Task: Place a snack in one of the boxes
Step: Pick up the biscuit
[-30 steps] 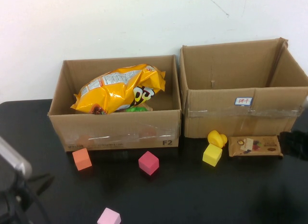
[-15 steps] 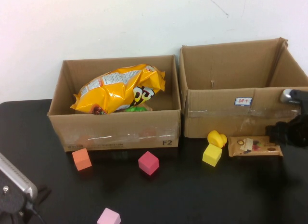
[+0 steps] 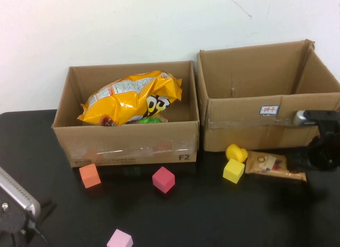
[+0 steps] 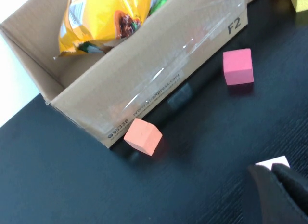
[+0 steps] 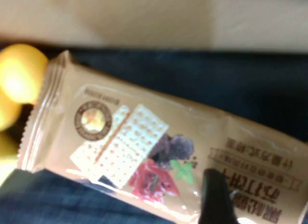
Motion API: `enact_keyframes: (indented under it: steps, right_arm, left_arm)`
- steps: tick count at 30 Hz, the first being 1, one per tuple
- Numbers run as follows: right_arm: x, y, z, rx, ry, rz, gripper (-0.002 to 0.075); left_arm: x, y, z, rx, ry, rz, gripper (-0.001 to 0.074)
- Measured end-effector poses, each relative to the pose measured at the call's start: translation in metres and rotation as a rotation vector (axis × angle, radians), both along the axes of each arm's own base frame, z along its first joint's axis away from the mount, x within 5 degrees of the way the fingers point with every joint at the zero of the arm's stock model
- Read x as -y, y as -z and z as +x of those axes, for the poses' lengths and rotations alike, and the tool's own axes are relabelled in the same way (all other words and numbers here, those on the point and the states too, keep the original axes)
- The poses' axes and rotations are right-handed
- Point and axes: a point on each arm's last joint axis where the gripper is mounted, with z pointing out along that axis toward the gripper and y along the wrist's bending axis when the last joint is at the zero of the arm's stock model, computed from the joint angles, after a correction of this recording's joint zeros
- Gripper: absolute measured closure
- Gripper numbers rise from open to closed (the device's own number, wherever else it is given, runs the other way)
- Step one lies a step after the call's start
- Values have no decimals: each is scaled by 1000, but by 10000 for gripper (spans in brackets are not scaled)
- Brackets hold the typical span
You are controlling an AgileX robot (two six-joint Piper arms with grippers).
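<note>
A brown wafer snack packet [image 3: 273, 166] lies tilted on the black table in front of the right cardboard box [image 3: 239, 131]. My right gripper [image 3: 312, 158] is down over the packet's right end. In the right wrist view its gripper [image 5: 260, 197] is open, and one finger [image 5: 214, 200] lies across the packet [image 5: 144, 142]. The left cardboard box [image 3: 127, 147] holds an orange chip bag [image 3: 133, 97]. My left gripper [image 4: 281, 188] is shut and empty, high at the front left.
A yellow cube [image 3: 234, 170] and a round yellow toy [image 3: 235, 152] sit just left of the packet. An orange cube [image 3: 90, 175], a magenta cube [image 3: 163, 179] and a pale pink cube [image 3: 120, 239] lie in front of the left box.
My right gripper has come in from the right edge and dropped onto the packet. The packet has shifted left and tilted. The left arm has moved at the front left.
</note>
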Motion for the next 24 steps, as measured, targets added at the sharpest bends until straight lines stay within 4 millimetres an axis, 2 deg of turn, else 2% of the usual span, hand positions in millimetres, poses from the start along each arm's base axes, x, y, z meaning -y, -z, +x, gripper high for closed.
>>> enact_keyframes:
  steps: [9, 16, 24]
  right_arm:
    - [-11, 3, -19, -181, -147, 77, 333]
    - [-10, 2, -29, -292, -89, 95, 333]
    - [-10, -1, -30, -287, -146, 72, 333]
  left_arm:
    - [0, 0, 0, 6, -1, -2, 736]
    - [0, 0, 0, 6, -1, -2, 736]
    - [0, 0, 0, 8, 0, 3, 736]
